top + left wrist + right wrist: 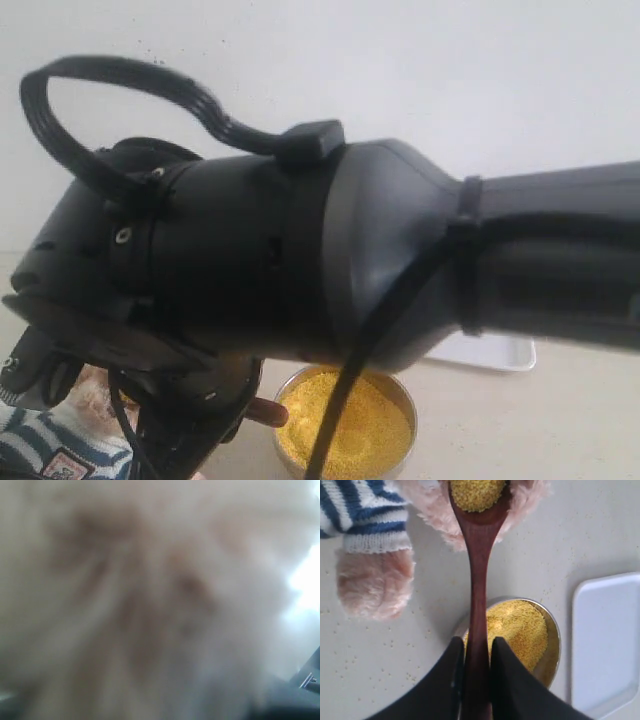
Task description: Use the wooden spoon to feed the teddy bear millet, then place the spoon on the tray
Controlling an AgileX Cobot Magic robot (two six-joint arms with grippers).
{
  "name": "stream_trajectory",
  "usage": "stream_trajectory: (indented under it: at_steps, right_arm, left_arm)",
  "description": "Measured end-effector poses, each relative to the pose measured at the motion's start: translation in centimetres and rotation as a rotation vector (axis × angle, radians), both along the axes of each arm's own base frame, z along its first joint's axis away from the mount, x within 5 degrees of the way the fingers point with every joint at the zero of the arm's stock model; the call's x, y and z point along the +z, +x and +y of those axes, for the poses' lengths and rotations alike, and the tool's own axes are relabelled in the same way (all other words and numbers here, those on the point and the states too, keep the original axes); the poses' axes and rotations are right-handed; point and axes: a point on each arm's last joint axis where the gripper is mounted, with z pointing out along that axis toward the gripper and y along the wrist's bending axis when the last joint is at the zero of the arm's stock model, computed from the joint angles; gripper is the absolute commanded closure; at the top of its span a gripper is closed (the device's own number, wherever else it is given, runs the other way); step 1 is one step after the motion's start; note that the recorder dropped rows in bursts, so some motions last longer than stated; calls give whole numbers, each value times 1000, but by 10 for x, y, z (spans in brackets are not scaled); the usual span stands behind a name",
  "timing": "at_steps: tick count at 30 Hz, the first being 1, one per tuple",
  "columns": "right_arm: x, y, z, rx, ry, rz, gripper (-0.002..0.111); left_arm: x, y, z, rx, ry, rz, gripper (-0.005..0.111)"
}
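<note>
Wooden spoon (478, 595) pinched tight in my right jaws, pointing straight out, millet-loaded tip right at the teddy bear (375, 580).

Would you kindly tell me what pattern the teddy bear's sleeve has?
Navy-and-white stripes on the teddy bear's sleeve, clearest in the right wrist view.

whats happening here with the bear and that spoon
The right arm's jaws are shut on the handle of the wooden spoon, whose bowl, heaped with millet, is up against the fur of the teddy bear. More millet fills the metal bowl close by, with the white tray beside it. The left wrist view shows only blurred fur.
</note>
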Motion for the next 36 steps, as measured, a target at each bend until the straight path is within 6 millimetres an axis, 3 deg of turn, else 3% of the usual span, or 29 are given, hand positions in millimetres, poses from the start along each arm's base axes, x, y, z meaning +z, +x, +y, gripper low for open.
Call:
stream_trajectory:
  at_steps: [5,25,36]
  right_arm:
    - [-2,3,-1,10,-42,-39,106]
    - [-15,-21,15,114,-201,-156,106]
    - [-17,-20,20,157,-236,-226,106]
  left_arm:
    - [0,0,0,0,0,0,103]
    - [0,0,0,1,2,0,103]
    - [0,0,0,1,2,0,103]
